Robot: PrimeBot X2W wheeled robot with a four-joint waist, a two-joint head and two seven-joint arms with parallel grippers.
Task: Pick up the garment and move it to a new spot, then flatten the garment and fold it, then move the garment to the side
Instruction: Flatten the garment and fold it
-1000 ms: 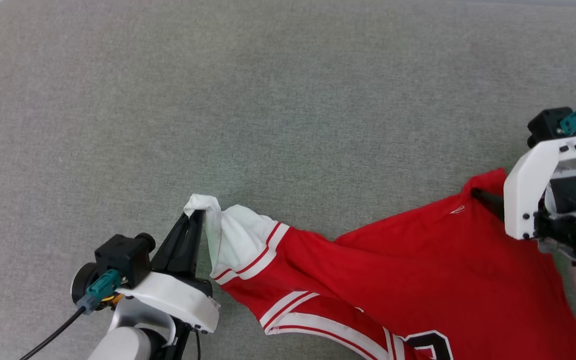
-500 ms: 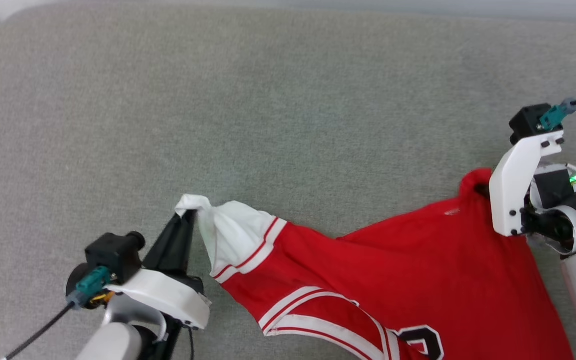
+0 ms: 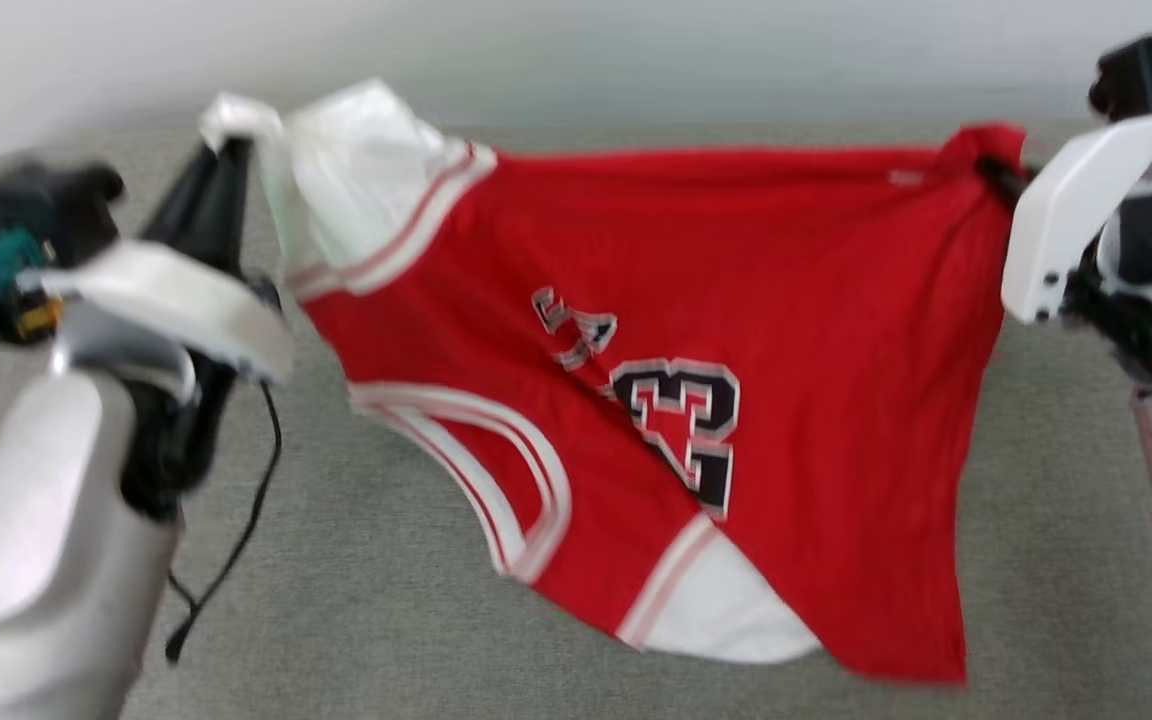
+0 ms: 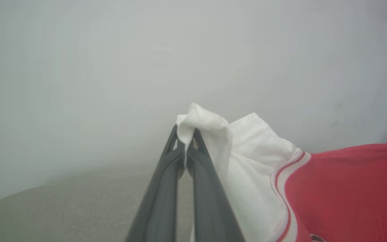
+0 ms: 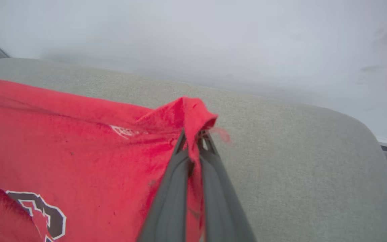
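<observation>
The garment (image 3: 816,300), a red jersey with white sleeve panels, striped trim and a dark number, hangs stretched in the air between both arms above the grey cushion (image 3: 386,600). My left gripper (image 3: 226,150) is shut on a white sleeve corner (image 4: 193,117) at the upper left. At the upper right my right gripper (image 3: 998,172) is shut on a red corner (image 5: 193,111) of the garment. The fabric sags toward the lower right, its lowest edge close to the cushion; whether it touches is unclear.
The grey cushioned surface (image 5: 297,161) spreads under and around the garment, with a rounded back edge. A pale wall (image 4: 113,67) rises right behind it. A black cable (image 3: 236,540) dangles from my left arm.
Both grippers have lifted the garment off the cushion and pulled it taut, so the number now shows. The right gripper closed on the red corner. The head camera has tilted up.
</observation>
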